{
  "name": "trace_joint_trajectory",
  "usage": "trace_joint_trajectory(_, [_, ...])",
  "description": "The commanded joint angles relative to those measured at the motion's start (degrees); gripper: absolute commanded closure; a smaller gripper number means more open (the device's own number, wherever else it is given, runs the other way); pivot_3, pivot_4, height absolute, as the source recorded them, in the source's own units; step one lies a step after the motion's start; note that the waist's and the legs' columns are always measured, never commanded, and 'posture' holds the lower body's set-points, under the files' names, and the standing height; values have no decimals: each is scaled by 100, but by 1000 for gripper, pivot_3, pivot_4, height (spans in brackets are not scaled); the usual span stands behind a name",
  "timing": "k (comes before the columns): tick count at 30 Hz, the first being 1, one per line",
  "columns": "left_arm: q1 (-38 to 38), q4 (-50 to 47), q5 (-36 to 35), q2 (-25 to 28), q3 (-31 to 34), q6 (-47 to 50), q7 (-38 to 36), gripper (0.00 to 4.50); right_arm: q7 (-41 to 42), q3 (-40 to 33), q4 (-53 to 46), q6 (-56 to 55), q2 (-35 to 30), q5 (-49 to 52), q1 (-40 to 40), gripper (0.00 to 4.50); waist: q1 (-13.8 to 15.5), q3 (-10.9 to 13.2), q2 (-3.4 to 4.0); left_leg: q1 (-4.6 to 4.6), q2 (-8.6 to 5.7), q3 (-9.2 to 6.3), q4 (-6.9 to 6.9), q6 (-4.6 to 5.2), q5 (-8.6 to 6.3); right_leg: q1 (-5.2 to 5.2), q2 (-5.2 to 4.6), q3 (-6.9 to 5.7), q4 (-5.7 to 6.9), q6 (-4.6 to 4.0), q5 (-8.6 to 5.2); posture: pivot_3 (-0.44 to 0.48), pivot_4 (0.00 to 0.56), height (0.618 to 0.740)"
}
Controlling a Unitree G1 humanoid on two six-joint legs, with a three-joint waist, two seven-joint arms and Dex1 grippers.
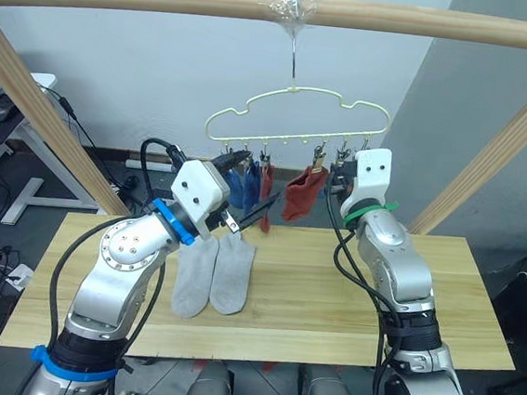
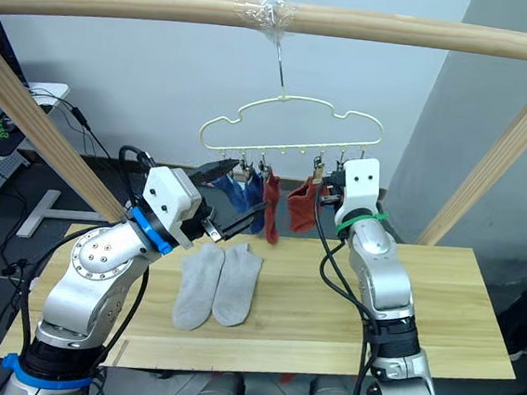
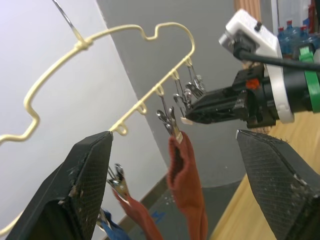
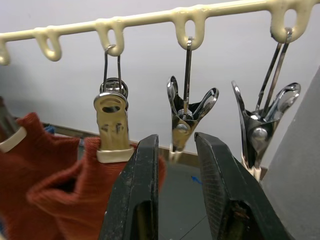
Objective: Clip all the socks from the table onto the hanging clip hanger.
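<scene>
Hanging from the wooden pole, the clip hanger (image 1: pixel 299 122) holds two blue socks (image 1: pixel 243 184) and two red socks (image 1: pixel 303 192). Two grey socks (image 1: pixel 214 272) lie on the tabletop (image 1: pixel 329 297). The left tool (image 1: pixel 243 216) is open; the right tool (image 4: pixel 175 165), slightly open, brackets an empty clip (image 4: pixel 186 120).

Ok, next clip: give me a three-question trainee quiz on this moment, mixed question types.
1. How many grey socks lie on the table?
2. True or false: two rust red socks hang from the clip hanger.
3. The right pincer is: A) shut on a sock B) open beneath an empty clip C) resting on the table.

Key: 1) two. 2) true. 3) B.
</scene>
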Motion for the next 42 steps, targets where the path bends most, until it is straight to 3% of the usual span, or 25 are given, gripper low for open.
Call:
trace_joint_trajectory(1, [-47,-245,-52,21,104,8,44,401,-65,-85,-25,-189,33,-119,-196,3321,11,0,0,0,0,0,0,0,0,0,0,0,0,3,2,108,201,740])
trace_joint_trajectory(37, [-65,-249,-40,4,76,110,123,401,-82,-177,270,-456,172,-369,-452,3321,51,0,0,0,0,0,0,0,0,0,0,-1,1,4,3,112,209,740])
trace_joint_trajectory(40, [-69,-248,-38,0,73,118,129,401,-92,-182,297,-470,184,-395,-470,2765,51,0,1,0,0,-1,0,0,0,0,0,-1,1,4,3,112,209,740])
trace_joint_trajectory(42, [-68,-263,-44,-3,74,133,135,401,-97,-182,305,-472,190,-407,-478,2765,52,0,1,0,0,-1,0,0,0,0,0,-1,2,3,3,112,209,740])
